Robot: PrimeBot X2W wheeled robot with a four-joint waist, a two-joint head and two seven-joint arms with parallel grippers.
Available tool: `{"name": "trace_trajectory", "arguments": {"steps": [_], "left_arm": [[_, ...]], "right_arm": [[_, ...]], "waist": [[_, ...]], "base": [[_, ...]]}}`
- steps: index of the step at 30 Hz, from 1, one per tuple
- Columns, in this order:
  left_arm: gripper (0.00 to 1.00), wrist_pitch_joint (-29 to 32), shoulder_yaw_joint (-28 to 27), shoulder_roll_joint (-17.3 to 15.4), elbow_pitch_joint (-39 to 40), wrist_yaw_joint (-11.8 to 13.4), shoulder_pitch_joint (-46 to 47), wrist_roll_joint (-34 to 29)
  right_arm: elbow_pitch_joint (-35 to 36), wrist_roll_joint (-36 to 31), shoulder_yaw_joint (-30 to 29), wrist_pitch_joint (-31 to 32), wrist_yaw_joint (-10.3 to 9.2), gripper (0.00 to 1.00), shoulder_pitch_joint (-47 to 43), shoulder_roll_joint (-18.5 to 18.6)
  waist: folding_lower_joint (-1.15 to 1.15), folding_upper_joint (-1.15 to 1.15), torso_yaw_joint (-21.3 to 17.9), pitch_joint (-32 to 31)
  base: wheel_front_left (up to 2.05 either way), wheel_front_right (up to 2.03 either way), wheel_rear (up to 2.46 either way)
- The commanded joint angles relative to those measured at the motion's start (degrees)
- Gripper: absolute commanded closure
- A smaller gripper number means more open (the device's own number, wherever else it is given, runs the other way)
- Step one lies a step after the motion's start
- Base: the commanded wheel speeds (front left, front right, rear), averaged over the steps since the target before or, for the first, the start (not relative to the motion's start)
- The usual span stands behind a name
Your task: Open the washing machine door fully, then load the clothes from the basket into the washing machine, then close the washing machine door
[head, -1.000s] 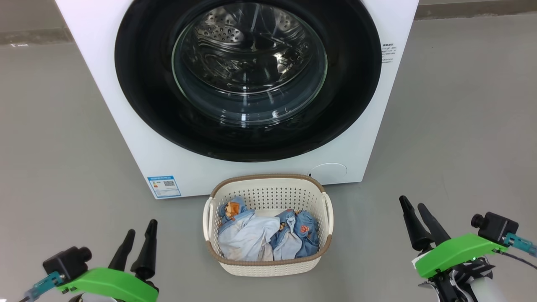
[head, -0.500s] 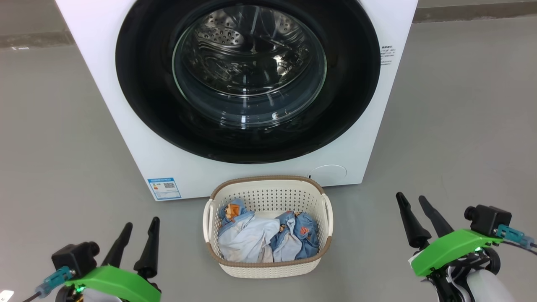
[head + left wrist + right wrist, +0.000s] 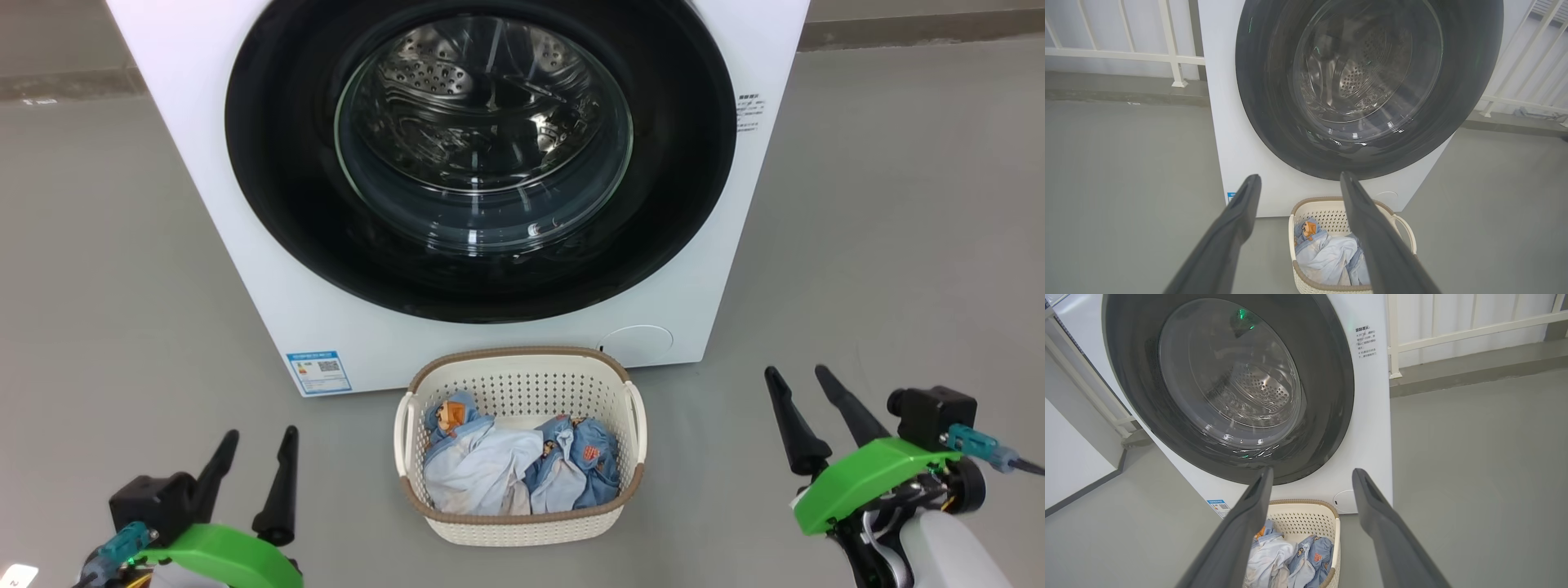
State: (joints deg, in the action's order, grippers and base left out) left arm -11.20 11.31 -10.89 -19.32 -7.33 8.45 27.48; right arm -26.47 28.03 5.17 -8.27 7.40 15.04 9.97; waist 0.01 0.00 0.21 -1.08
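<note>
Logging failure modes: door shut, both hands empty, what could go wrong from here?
The washing machine door shows a smooth glossy rim and no handle I can make out; the open left hand or right hand may slip off it.
The basket stands close under the door, so a reach for the door could knock it.
The clothes lie bunched together; one grab may drag a piece onto the floor.

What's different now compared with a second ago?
Little. The right gripper crept forward toward the washing machine; the left gripper turned slightly. Both remain open, holding nothing. The head camera shifted a touch. The door is still shut, the clothes still in the basket.
</note>
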Motion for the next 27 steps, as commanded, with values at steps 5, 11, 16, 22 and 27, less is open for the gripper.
{"name": "trace_trajectory", "arguments": {"steps": [5, 11, 16, 22, 27], "left_arm": [[0.00, -1.69, -3.29, -1.19, -0.17, 0.34, 2.89, -4.78], [0.00, -2.69, -4.00, -1.07, -0.81, 0.42, 3.20, -9.54], [0.00, -3.54, -4.81, -0.93, -1.65, 0.81, 3.41, -13.19], [0.00, -3.80, -6.93, -0.26, -2.60, 1.55, 3.28, -14.21], [0.00, -3.80, -8.19, 0.10, -3.33, 1.90, 2.95, -14.38]], "right_arm": [[0.84, -5.23, 0.99, -1.61, 0.08, 0.00, 3.54, 0.78], [0.18, -9.64, 0.43, -2.35, 0.08, 0.00, 3.99, 0.65], [-0.19, -13.56, -0.27, -3.02, 0.09, 0.00, 4.43, 0.54], [-0.38, -16.35, -3.38, -3.37, 0.09, 0.00, 4.15, -0.53], [-0.32, -17.40, -4.89, -3.34, 0.09, 0.00, 3.52, -1.49]], "waist": [[0.00, 0.00, -0.20, -0.12], [0.00, 0.00, -0.25, -0.38], [0.00, 0.00, -0.28, -0.52], [0.00, 0.00, -0.39, -0.57], [0.00, 0.00, -0.49, -0.80]], "base": [[0.00, 0.00, 0.00], [0.00, 0.00, 0.00], [0.00, 0.00, 0.00], [0.00, 0.00, 0.00], [0.00, 0.00, 0.00]]}}
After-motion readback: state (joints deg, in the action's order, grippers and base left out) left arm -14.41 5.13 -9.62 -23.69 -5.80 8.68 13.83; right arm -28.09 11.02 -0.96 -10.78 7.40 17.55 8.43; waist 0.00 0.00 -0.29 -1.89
